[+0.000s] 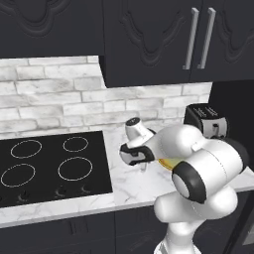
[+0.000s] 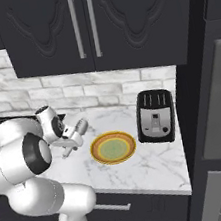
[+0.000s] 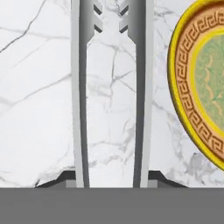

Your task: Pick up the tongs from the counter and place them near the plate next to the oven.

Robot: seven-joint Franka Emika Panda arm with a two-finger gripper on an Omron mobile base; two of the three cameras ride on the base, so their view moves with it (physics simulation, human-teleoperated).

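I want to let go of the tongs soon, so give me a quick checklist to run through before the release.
1. Gripper shut on the tongs: ok.
2. Tongs beside the plate, not over it: ok.
3. Bare counter under the tongs: ok.
4. Spot lies between oven and plate: ok.
5. Toaster out of the way: ok.
6. Tongs low enough to drop gently: cannot tell.

base views flank counter [image 1: 134, 183], hand view overhead
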